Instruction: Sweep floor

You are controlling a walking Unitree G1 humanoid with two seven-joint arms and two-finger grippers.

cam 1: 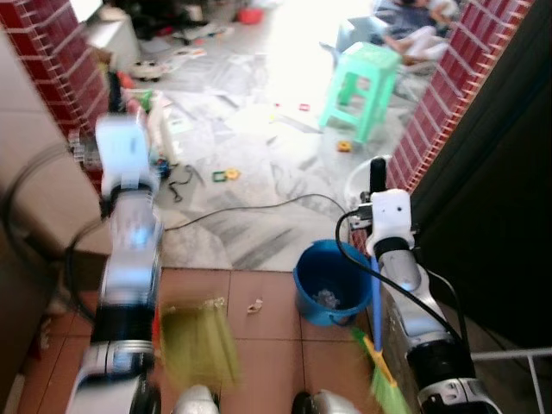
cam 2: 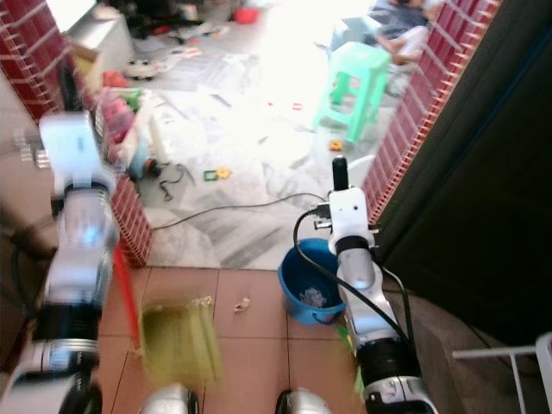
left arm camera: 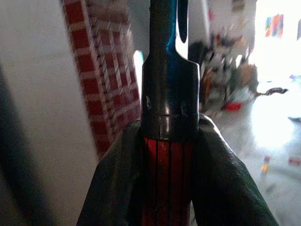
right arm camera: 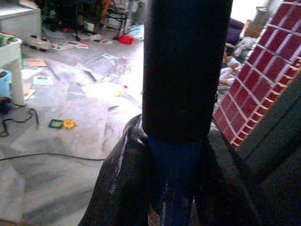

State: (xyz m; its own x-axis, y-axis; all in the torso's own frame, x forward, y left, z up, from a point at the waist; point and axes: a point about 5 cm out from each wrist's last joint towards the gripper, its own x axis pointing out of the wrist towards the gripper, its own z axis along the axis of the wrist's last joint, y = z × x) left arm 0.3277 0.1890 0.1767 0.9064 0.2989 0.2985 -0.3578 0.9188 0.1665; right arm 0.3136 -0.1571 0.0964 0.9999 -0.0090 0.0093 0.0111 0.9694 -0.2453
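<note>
- The left end effector (left arm camera: pixel 169 183) is closed around the red dustpan handle (left arm camera: pixel 167 179); the blurred yellow-green dustpan (cam 1: pixel 198 345) is seen on the tiled floor (cam 1: pixel 267 354).
- A debris scrap (cam 1: pixel 254 305) lies beside the blue bucket (cam 1: pixel 332 285).
- The right end effector (right arm camera: pixel 174 188) is clamped on the broom's handle (right arm camera: pixel 186 70); its lower end is cut off.

No readable text, labels, brands or numbers anywhere; frames blurred, surfaces unmarked.
</note>
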